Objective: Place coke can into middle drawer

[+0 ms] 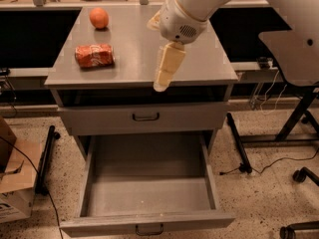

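Hovering gripper point(162, 82) over cabinet point(130, 36); orange point(99, 18) apart.

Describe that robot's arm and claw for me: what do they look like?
The arm is thick, smooth and white, with a round wrist bearing a dotted grille. The gripper, above the cabinet top's front edge, is cream-coloured and tapered.
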### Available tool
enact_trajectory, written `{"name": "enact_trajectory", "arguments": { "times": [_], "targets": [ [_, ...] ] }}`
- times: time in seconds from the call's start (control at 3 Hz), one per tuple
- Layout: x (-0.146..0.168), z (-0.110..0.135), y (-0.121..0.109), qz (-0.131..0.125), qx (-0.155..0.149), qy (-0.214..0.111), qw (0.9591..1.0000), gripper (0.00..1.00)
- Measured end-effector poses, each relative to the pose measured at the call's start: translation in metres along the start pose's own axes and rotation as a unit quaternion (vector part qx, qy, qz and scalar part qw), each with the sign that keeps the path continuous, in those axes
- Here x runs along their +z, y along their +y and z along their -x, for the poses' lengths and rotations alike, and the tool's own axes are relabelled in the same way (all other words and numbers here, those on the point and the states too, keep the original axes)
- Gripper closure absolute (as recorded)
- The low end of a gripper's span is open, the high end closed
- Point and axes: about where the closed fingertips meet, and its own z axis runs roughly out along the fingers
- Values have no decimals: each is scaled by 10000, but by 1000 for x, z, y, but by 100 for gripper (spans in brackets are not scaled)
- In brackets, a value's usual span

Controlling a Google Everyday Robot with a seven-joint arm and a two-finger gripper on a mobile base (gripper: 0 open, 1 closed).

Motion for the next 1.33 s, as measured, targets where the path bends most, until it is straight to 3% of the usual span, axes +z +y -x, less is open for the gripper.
{"name": "enact_trajectory", "arguments": {
  "times": [0.33, 0.67, 1.0, 1.33],
  "targets": [
    [0, 0, 0, 0, 0, 0, 10000, 0],
    [34, 10, -24, 21, 54, -72, 10000, 0],
    [84, 33, -71, 32, 90, -324, 9994, 0],
    [117, 44, -99, 67, 182, -722, 9972, 0]
  ]
}}
